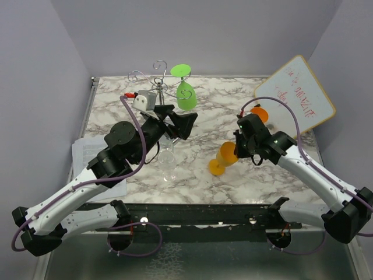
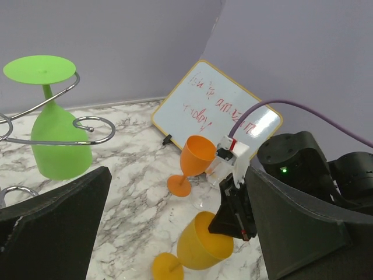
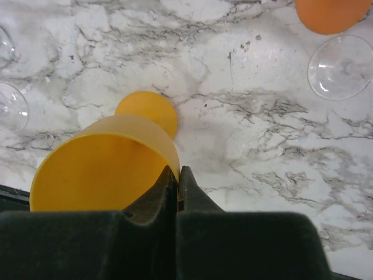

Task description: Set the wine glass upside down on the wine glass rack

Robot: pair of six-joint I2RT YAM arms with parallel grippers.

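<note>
Right wrist view shows the right gripper point(image 3: 178, 170) pinched tight on the thin rim of the yellow wine glass point(image 3: 99, 169), smooth translucent plastic, tipped with its foot on the marble table point(image 3: 262, 134). Lifting, flipping and hanging it is all left, I'd say. On the silvery wire wine glass rack point(image 1: 158, 86) a green glass point(image 1: 186, 95) hangs upside down (left gripper point(image 1: 179, 119) gapes beside it)

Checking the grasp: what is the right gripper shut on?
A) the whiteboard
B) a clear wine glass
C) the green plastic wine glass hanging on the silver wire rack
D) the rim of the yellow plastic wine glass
D: the right wrist view shows the right gripper pinched shut on the rim of the yellow plastic wine glass.
</note>
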